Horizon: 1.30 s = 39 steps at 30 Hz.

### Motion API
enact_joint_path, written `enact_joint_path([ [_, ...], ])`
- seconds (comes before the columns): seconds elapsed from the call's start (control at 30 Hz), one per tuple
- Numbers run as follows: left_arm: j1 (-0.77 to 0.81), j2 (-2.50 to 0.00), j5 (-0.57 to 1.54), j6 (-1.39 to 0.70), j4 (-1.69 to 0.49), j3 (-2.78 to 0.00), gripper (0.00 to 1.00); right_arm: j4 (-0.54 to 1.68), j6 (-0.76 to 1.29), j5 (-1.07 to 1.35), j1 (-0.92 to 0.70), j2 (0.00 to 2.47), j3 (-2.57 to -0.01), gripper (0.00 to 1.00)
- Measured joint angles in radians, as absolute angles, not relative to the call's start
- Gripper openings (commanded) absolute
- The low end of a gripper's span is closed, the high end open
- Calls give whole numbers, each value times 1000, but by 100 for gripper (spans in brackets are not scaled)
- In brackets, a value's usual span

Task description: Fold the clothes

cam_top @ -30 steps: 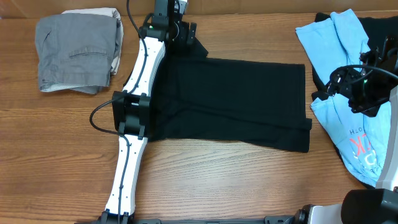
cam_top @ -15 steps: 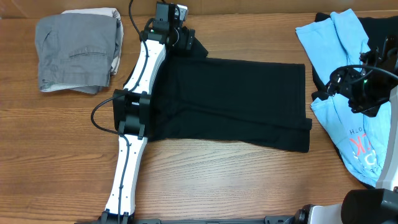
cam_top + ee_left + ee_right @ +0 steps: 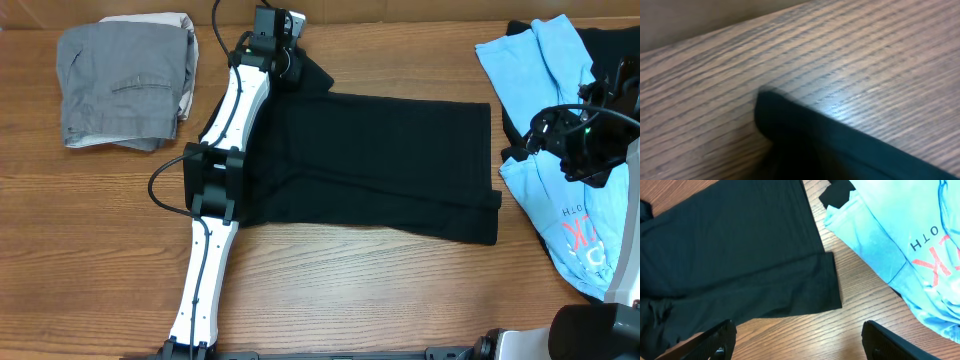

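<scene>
A black garment [image 3: 380,160] lies spread flat across the middle of the table. My left gripper [image 3: 292,62] is at its far left corner, fingers drawn together on the cloth there. In the left wrist view that corner [image 3: 790,125] runs down into the dark between the jaws, and the fingers themselves cannot be made out. My right gripper [image 3: 570,140] hovers open by the garment's right edge [image 3: 825,280]. Its two fingers [image 3: 720,337] stand wide apart over bare wood, holding nothing [image 3: 800,330].
A light blue T-shirt [image 3: 545,70] with red lettering [image 3: 940,265] lies crumpled at the right, with another dark piece [image 3: 610,45] beneath it. Folded grey trousers [image 3: 125,80] sit at the far left corner. The left arm [image 3: 215,190] stretches along the garment's left side.
The left gripper has come down a little toward the table and its fingers have closed onto the corner of the black garment. The right arm has not moved.
</scene>
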<state>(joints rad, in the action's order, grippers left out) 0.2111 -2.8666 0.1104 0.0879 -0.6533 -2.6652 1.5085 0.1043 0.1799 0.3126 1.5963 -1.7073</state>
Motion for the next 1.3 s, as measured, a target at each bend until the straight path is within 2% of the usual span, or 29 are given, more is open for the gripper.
enact_joint_path([
  [0.3,218,-2865,107,85,-772,-2743,4,1477,104,180,313,1596,-1707,82],
  [0.4,218,-2865,92,84,-860,-2841,4,1460,106,180,313,1596,-1707,78],
  [0.57,216,-2865,54,72,-1057,-3058,4,1378,105,180,311,1596,-1707,76],
  [0.7,214,-2840,39,30,-1156,-3113,4,1284,104,178,290,1617,-1707,76],
  [1.03,214,-2826,54,-28,-1235,-3116,4,929,131,109,143,1912,-1709,77],
  [1.3,214,-2826,62,-39,-1269,-3116,4,789,168,58,138,2107,-1709,75],
])
